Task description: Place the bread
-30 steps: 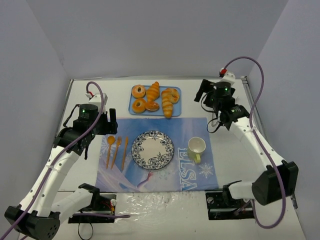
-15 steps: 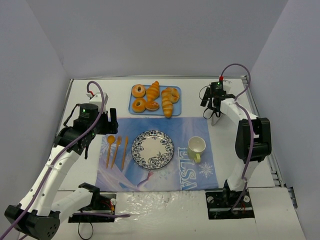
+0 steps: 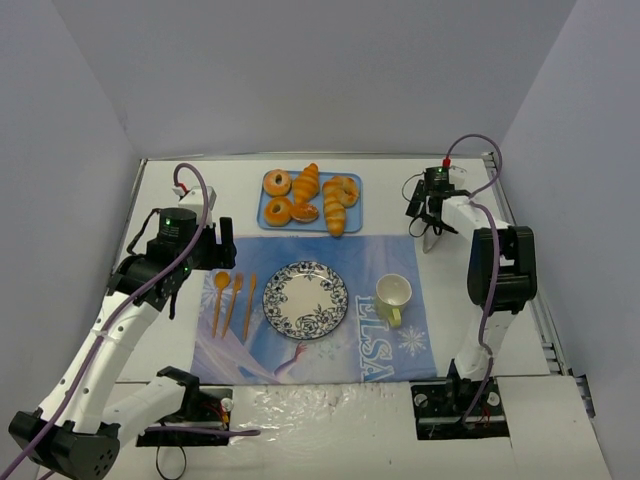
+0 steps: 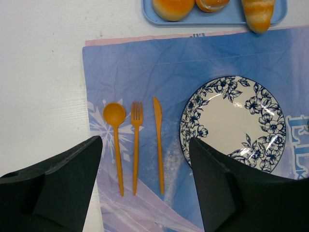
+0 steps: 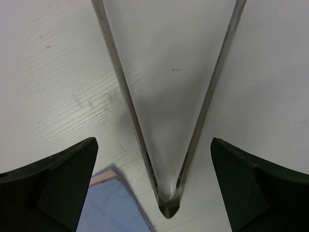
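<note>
- far right of the table, right gripper (image 3: pixel 424 212) hangs over the metal tongs (image 5: pixel 166 207), jaws wide apart, gripping nothing.
- left gripper (image 4: pixel 145 145), jaws apart too, above the orange cutlery (image 4: pixel 136 145).
- bread (image 3: pixel 310 198) sits on the blue tray (image 3: pixel 262 218), far centre, beyond the plate (image 3: pixel 271 300).

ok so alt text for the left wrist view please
The left gripper hangs open and empty above a blue placemat, where an orange spoon, fork and knife lie left of an empty floral plate. A blue tray of bread sits at the top edge.
</note>
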You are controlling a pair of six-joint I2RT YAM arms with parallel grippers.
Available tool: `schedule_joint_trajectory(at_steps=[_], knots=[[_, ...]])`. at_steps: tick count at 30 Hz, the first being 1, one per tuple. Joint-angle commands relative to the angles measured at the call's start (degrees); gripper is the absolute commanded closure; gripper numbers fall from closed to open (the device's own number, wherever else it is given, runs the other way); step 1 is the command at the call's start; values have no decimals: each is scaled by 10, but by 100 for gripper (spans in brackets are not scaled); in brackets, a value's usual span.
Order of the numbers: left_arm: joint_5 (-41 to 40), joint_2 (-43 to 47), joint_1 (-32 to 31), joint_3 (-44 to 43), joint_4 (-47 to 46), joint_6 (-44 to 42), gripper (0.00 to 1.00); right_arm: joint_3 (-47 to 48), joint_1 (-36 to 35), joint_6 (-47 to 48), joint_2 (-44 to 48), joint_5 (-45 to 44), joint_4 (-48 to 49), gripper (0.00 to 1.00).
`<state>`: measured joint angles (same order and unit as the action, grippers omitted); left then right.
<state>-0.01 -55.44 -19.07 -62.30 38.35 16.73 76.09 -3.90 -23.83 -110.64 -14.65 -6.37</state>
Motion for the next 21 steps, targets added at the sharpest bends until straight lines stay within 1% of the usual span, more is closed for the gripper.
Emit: schedule_joint_trajectory(at_steps=[1, 11, 21], knots=[[0, 4, -3, -15, -24, 3, 31, 26, 12, -1, -9, -6, 23, 0], [0, 2, -3, -15, -25, 3, 31, 32, 28, -1, -48, 18, 36, 0], [-1, 1, -3, -15, -24, 3, 31, 18, 36, -12, -75, 27, 56, 0]])
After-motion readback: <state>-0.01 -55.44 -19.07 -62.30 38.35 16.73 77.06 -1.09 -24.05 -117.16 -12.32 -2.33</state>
